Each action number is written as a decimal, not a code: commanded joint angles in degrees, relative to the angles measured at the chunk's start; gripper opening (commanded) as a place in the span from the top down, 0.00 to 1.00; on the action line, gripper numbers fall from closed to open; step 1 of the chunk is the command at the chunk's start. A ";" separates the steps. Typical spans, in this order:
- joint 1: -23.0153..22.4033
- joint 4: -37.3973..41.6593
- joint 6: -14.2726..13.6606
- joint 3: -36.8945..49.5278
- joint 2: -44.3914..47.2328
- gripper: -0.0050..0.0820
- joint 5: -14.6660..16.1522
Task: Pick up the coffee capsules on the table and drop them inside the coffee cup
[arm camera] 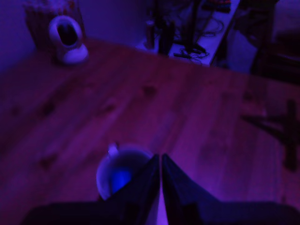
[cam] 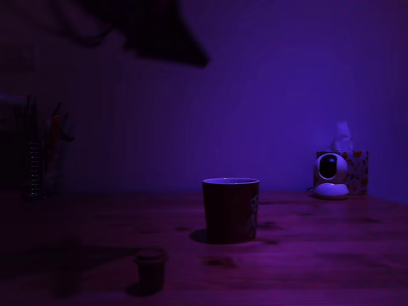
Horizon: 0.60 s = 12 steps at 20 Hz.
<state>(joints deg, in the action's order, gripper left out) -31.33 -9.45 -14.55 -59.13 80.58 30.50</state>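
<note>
The dark coffee cup (cam: 231, 210) stands upright mid-table (cam: 319, 248). One dark coffee capsule (cam: 151, 268) sits on the wood, nearer the camera and toward the exterior view's left of the cup. High above, my arm shows only as a dark blurred shape (cam: 169, 38). In the wrist view my gripper (arm camera: 161, 157) is shut with its fingers pressed together and nothing between them. It hovers high above the table, off to the cup's side. Inside the cup lies a blue-topped capsule (arm camera: 121, 180).
A white rounded camera gadget (cam: 331, 175) and a patterned tissue box (cam: 358, 171) stand at the table's far right in the exterior view. A holder with pens (cam: 39, 159) is at the far left. Cluttered shelving with cables (arm camera: 197, 33) lies beyond the table edge.
</note>
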 commanded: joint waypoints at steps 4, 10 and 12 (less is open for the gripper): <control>2.08 4.07 -0.22 9.73 -3.41 0.96 2.12; 2.51 5.53 0.13 17.64 -5.55 0.96 2.89; 2.75 6.78 1.14 20.63 -6.97 0.96 2.43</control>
<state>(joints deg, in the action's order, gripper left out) -28.86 -3.55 -14.15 -40.27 74.76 32.93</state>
